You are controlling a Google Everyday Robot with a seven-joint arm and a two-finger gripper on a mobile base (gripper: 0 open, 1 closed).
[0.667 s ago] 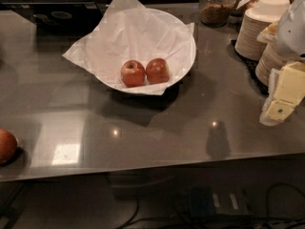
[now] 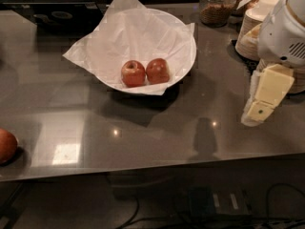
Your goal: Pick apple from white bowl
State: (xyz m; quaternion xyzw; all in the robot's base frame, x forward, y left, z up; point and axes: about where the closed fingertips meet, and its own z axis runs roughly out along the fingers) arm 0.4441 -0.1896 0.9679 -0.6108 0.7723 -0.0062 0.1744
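The white bowl (image 2: 187, 38), lined with crumpled white paper, stands at the back middle of the grey counter. Two apples lie side by side in it. The evenly deep-red apple (image 2: 157, 70) is on the right. It touches a red apple with a yellowish top (image 2: 133, 73) on its left. My gripper (image 2: 259, 106), cream-coloured under a white arm housing, hangs over the counter at the right. It is well to the right of the bowl, nearer the front, and holds nothing that I can see.
An orange-brown fruit (image 2: 6, 146) lies at the counter's left edge. Stacks of beige paper bowls (image 2: 255, 30) and a glass jar (image 2: 217, 6) stand at the back right, behind my arm. The counter's front edge (image 2: 152, 168) runs across below.
My gripper has moved a little to the left, towards the bowl. The apples and bowl have not moved.
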